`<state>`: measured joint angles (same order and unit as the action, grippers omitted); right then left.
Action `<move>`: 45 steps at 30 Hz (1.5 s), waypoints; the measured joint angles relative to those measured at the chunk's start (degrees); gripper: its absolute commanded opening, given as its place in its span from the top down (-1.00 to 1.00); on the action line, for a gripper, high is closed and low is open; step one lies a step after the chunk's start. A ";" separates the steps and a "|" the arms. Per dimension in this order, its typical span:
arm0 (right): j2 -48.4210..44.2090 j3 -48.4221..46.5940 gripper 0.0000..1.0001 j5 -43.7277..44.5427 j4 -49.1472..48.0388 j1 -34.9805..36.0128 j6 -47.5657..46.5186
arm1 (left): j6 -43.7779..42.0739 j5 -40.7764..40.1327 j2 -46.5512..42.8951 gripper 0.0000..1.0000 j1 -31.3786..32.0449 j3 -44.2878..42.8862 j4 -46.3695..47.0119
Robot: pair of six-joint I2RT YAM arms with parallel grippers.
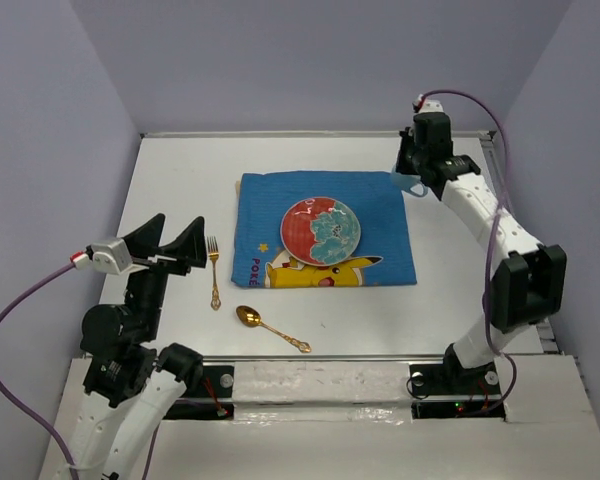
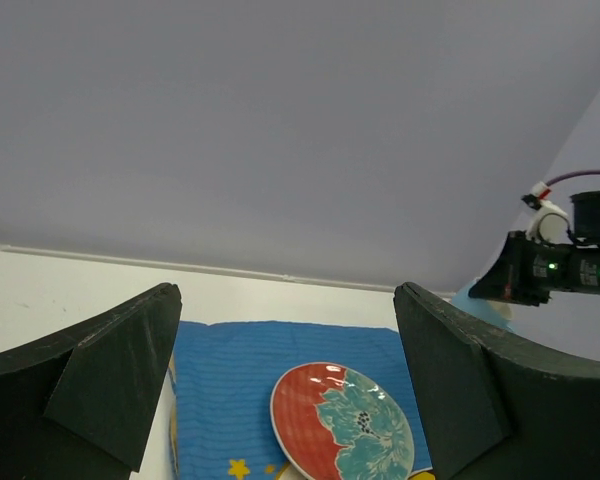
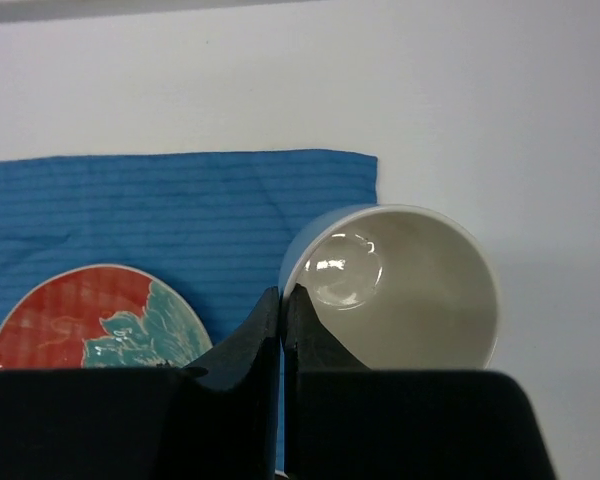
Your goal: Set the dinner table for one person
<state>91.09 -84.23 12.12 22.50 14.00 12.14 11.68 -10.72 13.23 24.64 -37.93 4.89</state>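
Observation:
On the white dinner table [image 1: 180, 170] lies a blue Pikachu placemat [image 1: 270, 205] with a red and teal plate [image 1: 320, 230] on it. A gold fork [image 1: 214, 270] and a gold spoon [image 1: 270, 328] lie left of and below the mat. My right gripper [image 3: 283, 295] is shut on the rim of a light blue cup [image 3: 410, 285] with a white inside, held at the mat's far right corner [image 1: 412, 183]. My left gripper [image 1: 180, 243] is open and empty above the table, left of the fork.
The plate [image 2: 342, 420] and mat [image 2: 230, 380] show between my left fingers [image 2: 100, 385]. Grey walls enclose the table at the back and sides. A raised metal edge [image 1: 310, 358] runs along the near side.

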 measured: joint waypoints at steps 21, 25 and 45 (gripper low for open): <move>27.63 -21.35 1.00 0.13 5.33 3.72 -10.16 | -0.02 0.04 2.12 -0.98 -1.29 0.00 0.00; 28.85 -22.14 1.00 0.37 5.40 3.72 -10.97 | -0.02 0.09 2.34 -0.98 -1.49 0.00 0.00; 31.54 -22.18 -0.49 2.08 4.94 3.72 -11.19 | -0.02 0.11 2.40 -0.98 -1.51 0.00 0.00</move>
<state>122.63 -106.41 14.20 27.44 17.72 0.95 11.66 -10.61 15.64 23.14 -37.93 4.89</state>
